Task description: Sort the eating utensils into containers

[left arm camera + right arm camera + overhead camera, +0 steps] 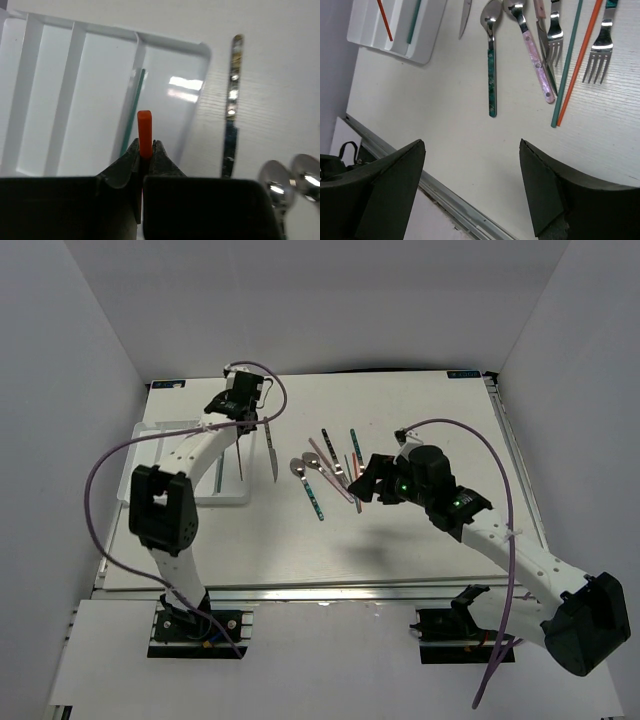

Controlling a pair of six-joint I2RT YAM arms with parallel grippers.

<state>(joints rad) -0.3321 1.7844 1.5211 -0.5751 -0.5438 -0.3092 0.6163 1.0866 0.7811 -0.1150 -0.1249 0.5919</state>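
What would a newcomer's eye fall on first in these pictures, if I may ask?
The left gripper stands out first, shut on a red chopstick above the white tray, where a green chopstick lies in one compartment. Mid-table, the open right gripper hovers near a spread of loose cutlery: spoons, forks and two more chopsticks.

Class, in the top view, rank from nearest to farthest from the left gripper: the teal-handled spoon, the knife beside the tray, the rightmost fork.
1. Knife, just right of the left gripper, which holds a red chopstick.
2. Teal-handled spoon, mid-table, further right.
3. Rightmost fork, beside the right gripper.
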